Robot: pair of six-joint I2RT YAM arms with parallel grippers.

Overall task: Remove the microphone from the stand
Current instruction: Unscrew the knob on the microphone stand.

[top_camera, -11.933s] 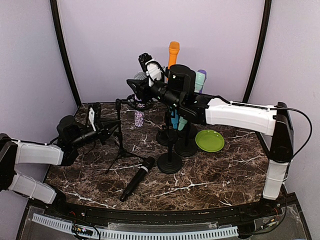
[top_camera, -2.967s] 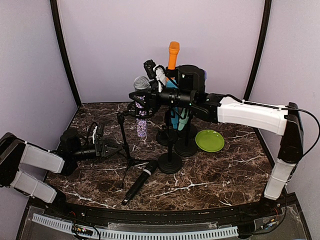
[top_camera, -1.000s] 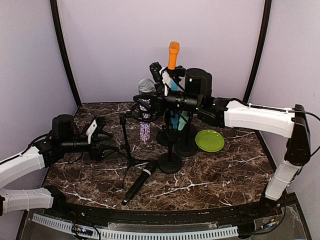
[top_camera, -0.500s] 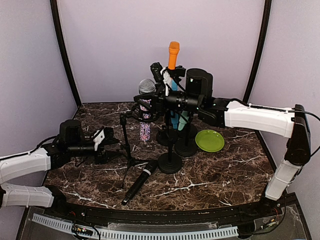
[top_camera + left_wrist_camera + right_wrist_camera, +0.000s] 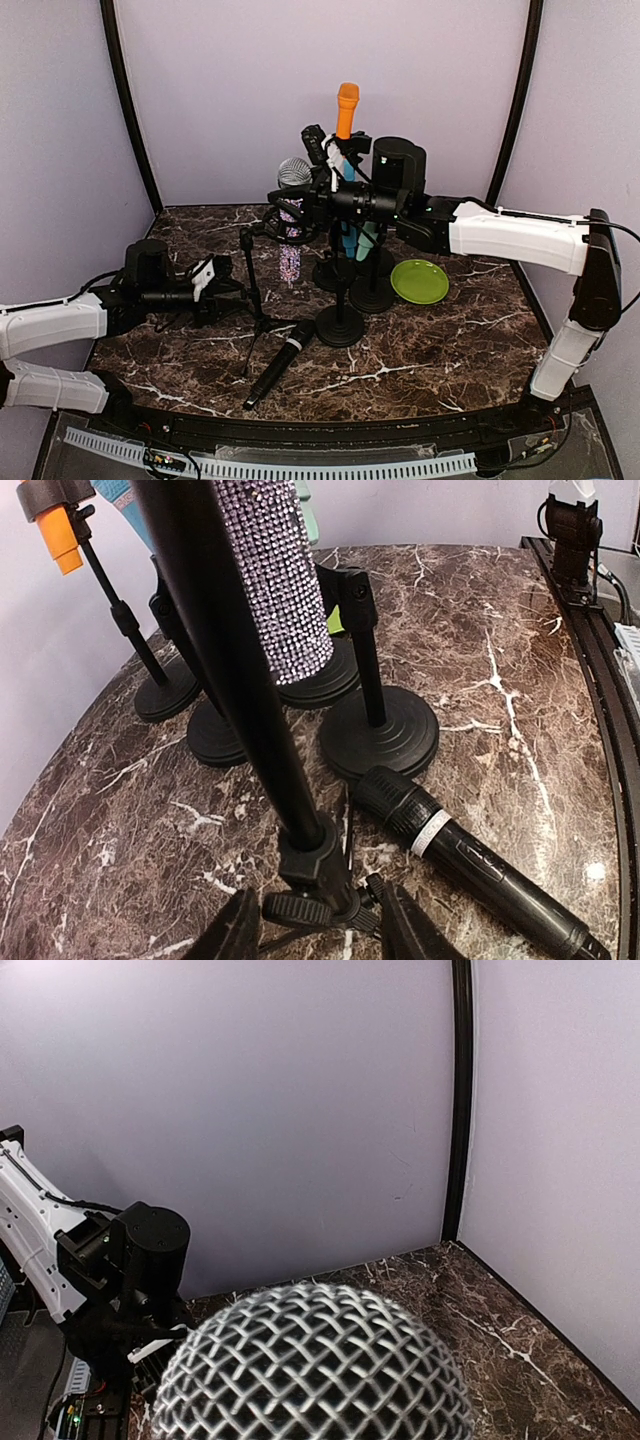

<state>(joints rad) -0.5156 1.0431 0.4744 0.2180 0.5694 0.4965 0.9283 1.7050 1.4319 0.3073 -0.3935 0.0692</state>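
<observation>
Microphone (image 5: 293,172) raised in the right gripper (image 5: 298,205), beside the tripod stand (image 5: 250,270).
Right jaws are clamped below the mesh head; the rhinestone body hangs just right of the stand pole, above the bench (image 5: 450,350) centre. The left gripper (image 5: 318,938) straddles the stand's lower hub; contact cannot be determined. A black microphone (image 5: 277,362) lies toward the front edge. Bare marble shows at the front right corner.

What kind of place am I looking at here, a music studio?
Probably a robot test booth, not a studio: plain lilac walls enclose a marble-patterned table, a left arm and a right arm reach over it, and microphone stands cluster mid-table.
</observation>
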